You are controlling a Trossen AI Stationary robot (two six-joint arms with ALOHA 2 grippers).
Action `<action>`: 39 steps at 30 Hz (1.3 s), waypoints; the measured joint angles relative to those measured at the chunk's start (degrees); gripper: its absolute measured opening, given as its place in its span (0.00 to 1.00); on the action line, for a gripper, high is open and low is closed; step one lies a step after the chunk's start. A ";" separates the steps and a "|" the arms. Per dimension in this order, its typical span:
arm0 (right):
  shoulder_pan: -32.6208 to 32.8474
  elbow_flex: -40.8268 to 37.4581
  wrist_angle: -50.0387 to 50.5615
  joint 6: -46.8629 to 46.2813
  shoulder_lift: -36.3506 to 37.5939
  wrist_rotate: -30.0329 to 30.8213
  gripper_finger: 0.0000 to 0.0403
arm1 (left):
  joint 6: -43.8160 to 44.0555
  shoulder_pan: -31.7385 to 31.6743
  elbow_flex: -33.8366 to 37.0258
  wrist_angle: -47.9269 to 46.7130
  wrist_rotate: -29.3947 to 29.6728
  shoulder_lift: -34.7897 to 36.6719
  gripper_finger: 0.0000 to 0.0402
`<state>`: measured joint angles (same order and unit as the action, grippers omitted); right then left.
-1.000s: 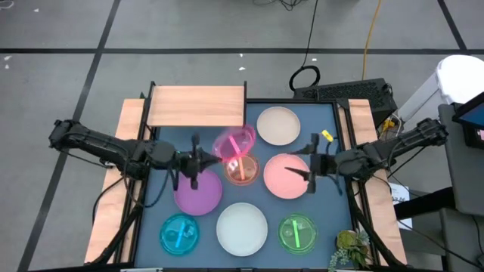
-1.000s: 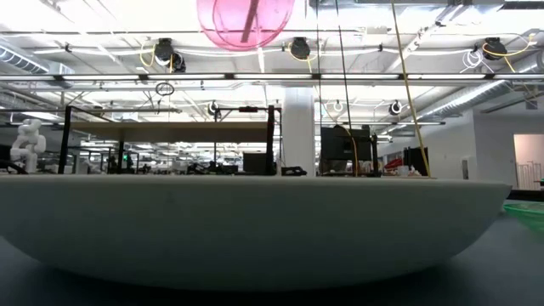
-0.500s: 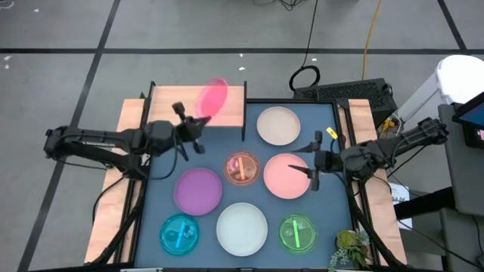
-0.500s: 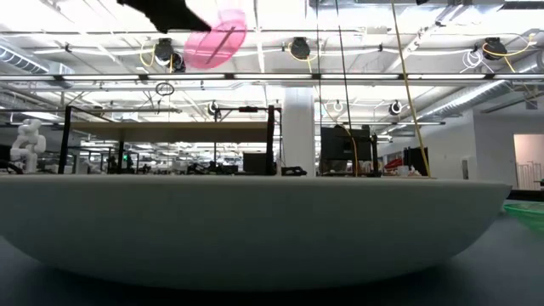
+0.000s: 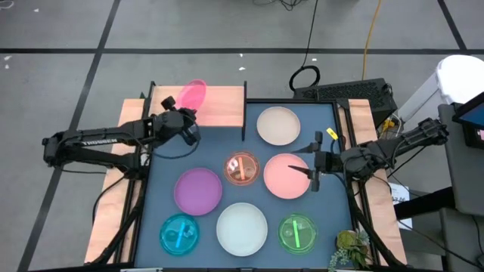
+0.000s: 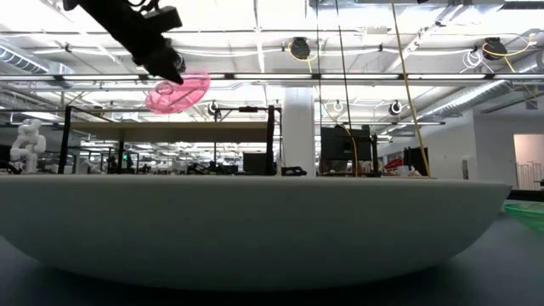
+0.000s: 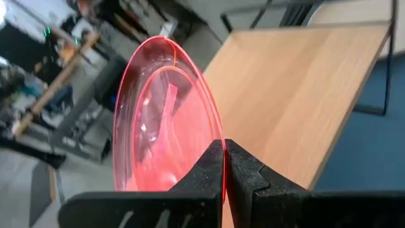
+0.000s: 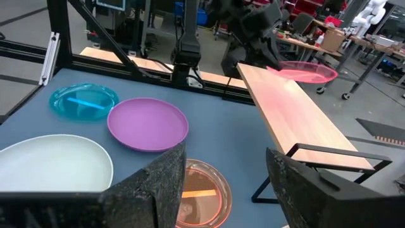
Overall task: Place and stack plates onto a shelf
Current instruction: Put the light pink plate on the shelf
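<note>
left gripper (image 5: 187,113) pinches magenta plate (image 5: 192,94) over shelf (image 5: 219,106) (right gripper (image 5: 312,175) half open).

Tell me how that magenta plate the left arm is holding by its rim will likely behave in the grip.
The magenta plate looks stiff: pinched at one edge by the left gripper, it holds its shape above the shelf. Probably light, being thin and translucent. Its glossy rim could slip or pivot between the fingers.

Four views covering one table

Overhead is looking straight down; low is peering level, close behind a plate (image 6: 255,229); both wrists are sharing the shelf (image 8: 304,120).
</note>
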<state>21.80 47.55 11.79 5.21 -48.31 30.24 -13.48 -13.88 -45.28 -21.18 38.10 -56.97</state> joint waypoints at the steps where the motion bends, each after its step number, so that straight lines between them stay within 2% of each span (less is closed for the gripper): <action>1: 0.00 0.00 0.00 0.00 0.00 0.00 0.49 | 0.95 -0.16 0.00 -0.94 0.02 0.00 0.02; 18: 0.00 0.00 -0.01 0.00 -0.02 0.00 0.49 | 7.86 -0.32 0.00 -19.42 3.73 -0.02 0.02; 39: 0.00 0.00 -0.52 0.07 -1.90 0.00 0.49 | 14.34 -1.33 0.00 -30.32 5.65 -0.02 0.02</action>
<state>21.80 47.55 11.27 5.28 -50.22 30.24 0.86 -15.20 -45.28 -51.50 43.76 -56.99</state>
